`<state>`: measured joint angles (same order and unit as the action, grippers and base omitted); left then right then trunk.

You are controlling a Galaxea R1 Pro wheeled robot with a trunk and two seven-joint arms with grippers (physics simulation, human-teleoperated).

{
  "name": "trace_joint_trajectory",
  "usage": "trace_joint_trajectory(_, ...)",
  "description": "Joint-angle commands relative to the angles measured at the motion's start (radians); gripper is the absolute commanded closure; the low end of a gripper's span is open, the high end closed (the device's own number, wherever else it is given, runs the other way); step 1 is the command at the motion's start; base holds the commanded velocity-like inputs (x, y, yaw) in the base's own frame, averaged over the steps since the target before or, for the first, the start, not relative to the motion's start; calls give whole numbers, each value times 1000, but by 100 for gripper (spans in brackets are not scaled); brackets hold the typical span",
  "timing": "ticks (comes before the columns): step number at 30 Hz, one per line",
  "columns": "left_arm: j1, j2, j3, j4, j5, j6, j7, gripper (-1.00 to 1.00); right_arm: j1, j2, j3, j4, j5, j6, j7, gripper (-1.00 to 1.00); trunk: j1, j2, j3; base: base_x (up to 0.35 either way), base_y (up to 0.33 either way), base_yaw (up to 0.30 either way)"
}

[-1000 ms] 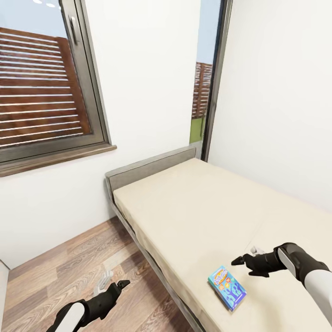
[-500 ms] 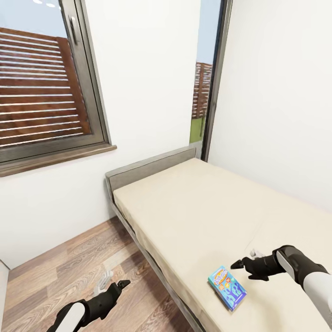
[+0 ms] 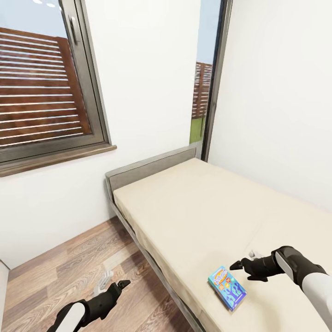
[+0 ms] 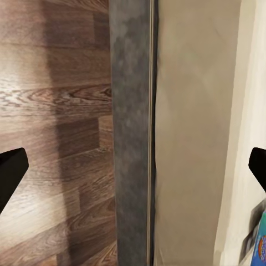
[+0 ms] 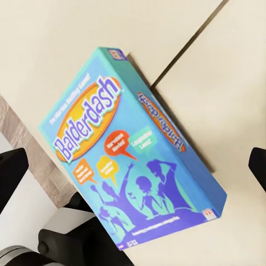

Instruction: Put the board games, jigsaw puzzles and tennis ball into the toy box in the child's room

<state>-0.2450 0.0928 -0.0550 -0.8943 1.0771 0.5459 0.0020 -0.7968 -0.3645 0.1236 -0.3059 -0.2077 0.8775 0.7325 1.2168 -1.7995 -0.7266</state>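
A small blue board game (image 3: 227,287), printed "Balderdash", lies flat on the beige bed (image 3: 193,207) close to its near edge. My right gripper (image 3: 242,260) hangs open just above and to the right of it, with nothing held. The right wrist view looks down on the board game (image 5: 133,160), one dark fingertip (image 5: 11,172) on either side of it. Over the wood floor beside the bed, my left gripper (image 3: 114,279) is open and empty. Its wrist view shows the bed's grey frame (image 4: 130,133) and a corner of the board game (image 4: 260,249). The toy box and table are out of view.
The bed runs along the white right wall (image 3: 276,101), with its grey headboard (image 3: 152,168) under a narrow window strip. A large window with a wooden sill (image 3: 50,159) is on the left wall. Wood-plank floor (image 3: 69,258) lies left of the bed.
My right gripper has sunk a little and edged left toward the blue board game. The left arm and the view have stayed put.
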Motion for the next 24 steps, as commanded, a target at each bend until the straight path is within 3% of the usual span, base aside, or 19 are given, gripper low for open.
trace_joint_trajectory(1,0,0,-2,0,3,2,0,-100,0,-1,8,-1,-10,4,-1,-100,0,0,-1,0,0,0)
trace_joint_trajectory(24,0,-1,-3,0,3,2,0,-100,1,4,8,-1,-10,-46,-3,-100,0,0,-5,0,0,0)
